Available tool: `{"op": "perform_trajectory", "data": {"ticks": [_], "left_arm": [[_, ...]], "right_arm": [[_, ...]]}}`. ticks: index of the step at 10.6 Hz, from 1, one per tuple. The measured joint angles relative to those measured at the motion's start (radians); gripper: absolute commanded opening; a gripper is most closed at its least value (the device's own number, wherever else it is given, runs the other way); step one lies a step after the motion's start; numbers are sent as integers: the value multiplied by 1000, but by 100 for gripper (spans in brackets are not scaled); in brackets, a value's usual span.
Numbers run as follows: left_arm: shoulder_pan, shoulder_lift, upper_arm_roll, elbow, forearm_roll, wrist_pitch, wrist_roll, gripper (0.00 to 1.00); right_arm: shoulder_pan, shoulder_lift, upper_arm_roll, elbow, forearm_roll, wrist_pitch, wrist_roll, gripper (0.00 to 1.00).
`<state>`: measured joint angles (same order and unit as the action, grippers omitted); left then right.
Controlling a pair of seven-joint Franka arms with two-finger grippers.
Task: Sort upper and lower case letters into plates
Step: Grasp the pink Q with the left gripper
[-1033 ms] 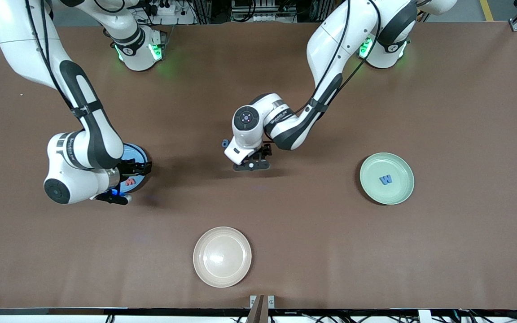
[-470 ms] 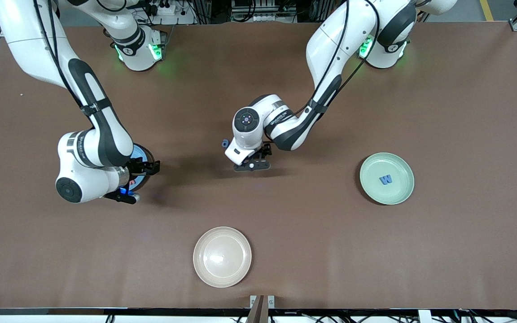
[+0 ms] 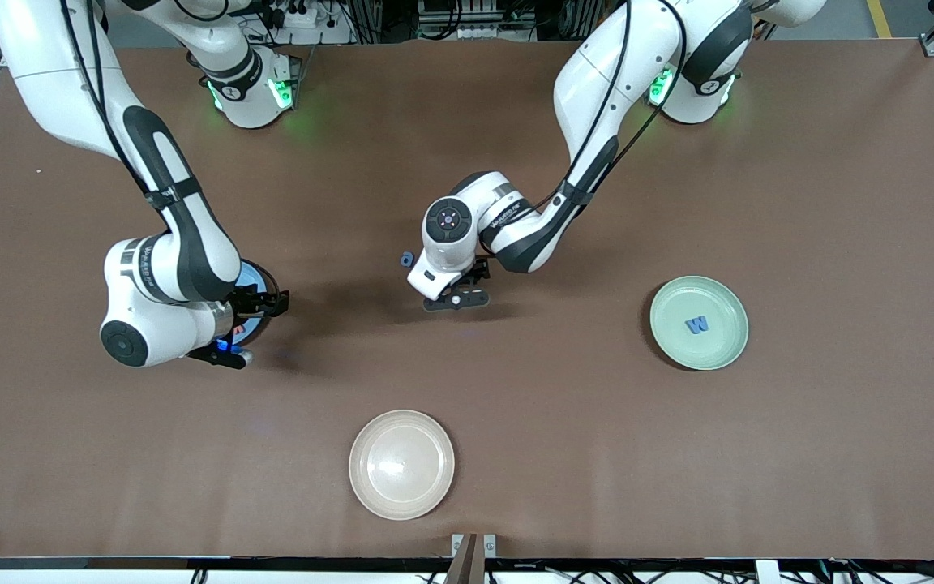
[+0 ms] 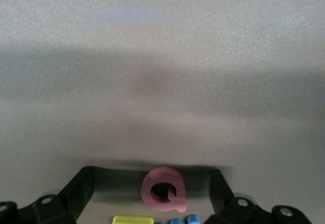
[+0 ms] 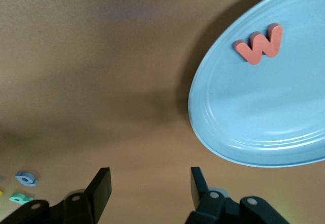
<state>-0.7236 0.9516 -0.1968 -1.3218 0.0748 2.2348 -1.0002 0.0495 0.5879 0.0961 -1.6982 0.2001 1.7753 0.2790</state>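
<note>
Cream plate (image 3: pixel 401 464) sits nearest the front camera, empty, no part in the sort.

Farther in, mint plate (image 3: pixel 699 323) toward the left arm's end of the bench (image 3: pixel 824 454), one blue letter (image 3: pixel 697 325) lying flat in it.

Blue plate (image 5: pixel 264 117) toward the right arm's end, mostly hidden under that arm from the front; a red letter (image 5: pixel 259 43) lies in it. Right end effector (image 5: pixel 150 187) hangs beside the plate's rim, jaws apart, nothing between them.

Mid-bench: left end effector (image 4: pixel 151 191) low over the bench, jaws spread wide on either side of a pink letter (image 4: pixel 163 189), not yet pinching. A yellow letter (image 4: pixel 133 220) and small blue bits lie just beside it.

Handling, my guess: thick foam-like pieces, very light, a little squashy, not fragile. They may skid or tip if nudged. Best pinched across the flat side edges, jaws low to the bench, gentle squeeze.

Farthest: one small blue letter (image 3: pixel 407 259) beside the left wrist.
</note>
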Motion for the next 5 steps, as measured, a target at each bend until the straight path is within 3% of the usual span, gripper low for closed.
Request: {"op": "perform_trajectory", "data": {"ticks": [3,5], "left_arm": [[0,0,0,1,0,-1,0,68],[-2,-1,-2,11,-1,-1,0,64]], "right_arm": [[1,0,1,0,2,0,12,71],[4,0,1,1,5,0,26,71]]}}
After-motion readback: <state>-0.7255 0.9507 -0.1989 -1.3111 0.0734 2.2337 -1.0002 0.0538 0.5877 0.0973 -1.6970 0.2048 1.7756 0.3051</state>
